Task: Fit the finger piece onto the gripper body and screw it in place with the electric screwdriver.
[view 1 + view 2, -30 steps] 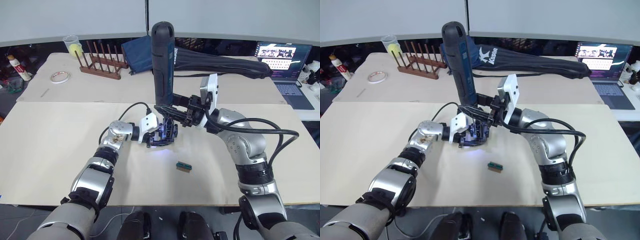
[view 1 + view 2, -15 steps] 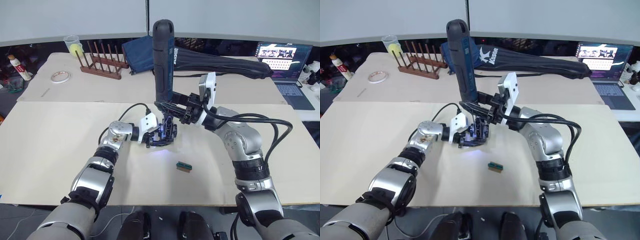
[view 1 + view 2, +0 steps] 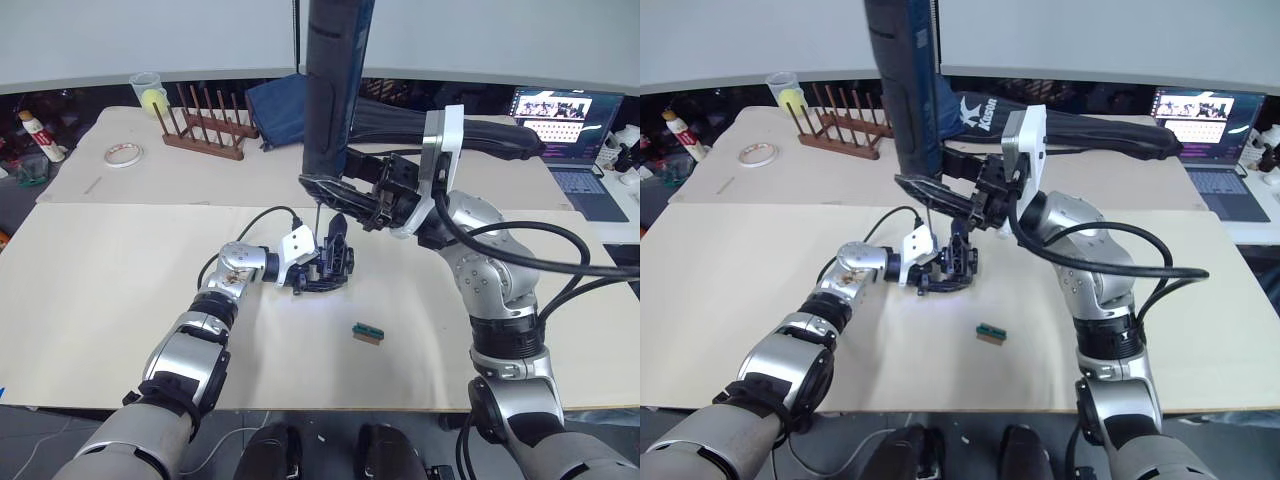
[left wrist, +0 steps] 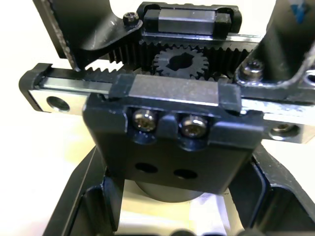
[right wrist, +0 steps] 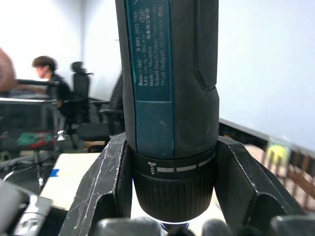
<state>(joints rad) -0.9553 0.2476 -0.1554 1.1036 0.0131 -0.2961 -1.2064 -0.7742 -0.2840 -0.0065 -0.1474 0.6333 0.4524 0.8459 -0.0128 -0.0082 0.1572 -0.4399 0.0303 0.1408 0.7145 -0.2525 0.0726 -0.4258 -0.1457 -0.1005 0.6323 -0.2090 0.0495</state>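
Now screwing step: right gripper clamps electric screwdriver above gripper body, gripped by left gripper; next, lift bit farther away.

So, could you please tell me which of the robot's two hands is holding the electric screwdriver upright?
The right hand holds the electric screwdriver upright, bit pointing down. The left hand, lower on the table, grips the gripper body instead.

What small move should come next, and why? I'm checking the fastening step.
Probably keep raising the electric screwdriver, held upright by the right gripper, so its bit gets well clear: the tip hangs just above the gripper body that the left gripper steadies on the table.
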